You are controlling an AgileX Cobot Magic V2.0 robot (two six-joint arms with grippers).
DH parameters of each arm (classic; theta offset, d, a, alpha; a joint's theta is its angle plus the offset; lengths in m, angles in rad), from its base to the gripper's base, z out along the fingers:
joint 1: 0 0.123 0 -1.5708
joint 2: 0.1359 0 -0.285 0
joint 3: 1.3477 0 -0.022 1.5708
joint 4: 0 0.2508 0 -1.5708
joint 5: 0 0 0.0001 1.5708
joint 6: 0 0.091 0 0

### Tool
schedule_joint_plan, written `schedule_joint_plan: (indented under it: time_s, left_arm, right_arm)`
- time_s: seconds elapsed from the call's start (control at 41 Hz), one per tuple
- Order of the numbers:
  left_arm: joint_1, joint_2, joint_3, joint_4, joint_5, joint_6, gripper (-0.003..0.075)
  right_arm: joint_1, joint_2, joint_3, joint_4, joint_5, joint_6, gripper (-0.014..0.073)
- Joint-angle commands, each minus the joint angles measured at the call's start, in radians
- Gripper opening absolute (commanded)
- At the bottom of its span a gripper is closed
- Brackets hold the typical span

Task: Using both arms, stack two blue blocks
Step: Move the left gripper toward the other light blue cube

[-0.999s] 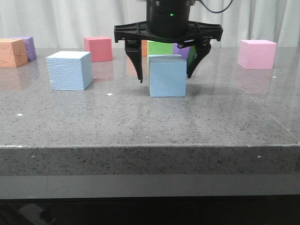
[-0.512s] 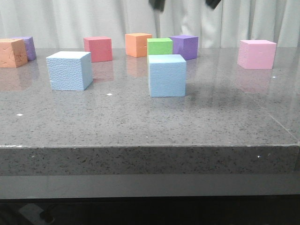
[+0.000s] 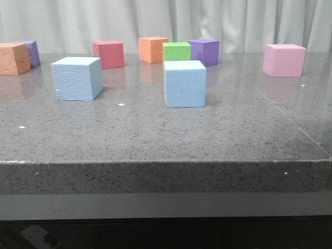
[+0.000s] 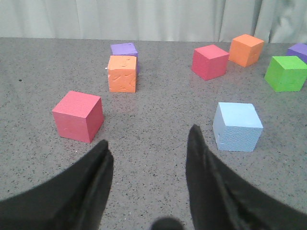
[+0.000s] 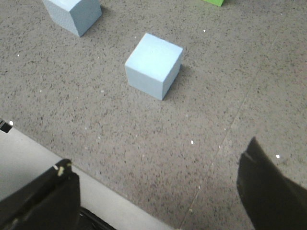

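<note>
While both blue blocks sit apart, each arm's jaws gape empty.

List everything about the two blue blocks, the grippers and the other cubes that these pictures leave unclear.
- Front view: neither gripper is in frame.
- Front view: the green cube is partly hidden behind the nearer blue block; whether they touch is unclear.
- Left wrist view: only one blue block appears, and the left gripper is cut off by the lower edge.
- Right wrist view: the second blue block is cropped by the upper edge; the right gripper shows only partial fingers.
</note>
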Motion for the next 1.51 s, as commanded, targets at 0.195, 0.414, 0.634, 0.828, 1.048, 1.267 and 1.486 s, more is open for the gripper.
schedule_joint_plan:
  time_s: [0.195, 0.414, 0.634, 0.828, 1.048, 1.267, 1.486]
  left_arm:
    - [-0.007, 0.012, -0.034, -0.005, -0.077, -0.007, 0.0344]
    - [-0.007, 0.012, -0.034, -0.005, -0.079, -0.007, 0.0344]
    - [-0.007, 0.013, -0.034, -0.005, -0.079, -0.007, 0.0344]
    - [-0.007, 0.014, -0.028, -0.005, -0.106, -0.007, 0.0344]
    - [-0.047, 0.059, -0.023, -0.005, -0.104, -0.007, 0.0470]
    - [-0.159, 0.136, -0.027, -0.005, -0.138, 0.002, 0.0600]
    - [-0.255, 0.276, -0.053, 0.000, -0.230, 0.005, 0.0599]
  right_arm:
    - [-0.006, -0.224, 0.220, -0.006, -0.161, -0.092, 0.0664]
    - [-0.006, -0.302, 0.288, -0.006, -0.180, -0.094, 0.0664]
    - [-0.006, -0.307, 0.288, -0.013, -0.138, -0.094, 0.0664]
    - [-0.006, -0.307, 0.288, -0.007, -0.121, -0.093, 0.0664]
    - [-0.006, -0.307, 0.288, -0.001, -0.121, -0.093, 0.0664]
    - [-0.006, -0.307, 0.288, -0.001, -0.121, -0.093, 0.0664]
    - [-0.006, -0.307, 0.288, -0.001, -0.121, -0.093, 0.0664]
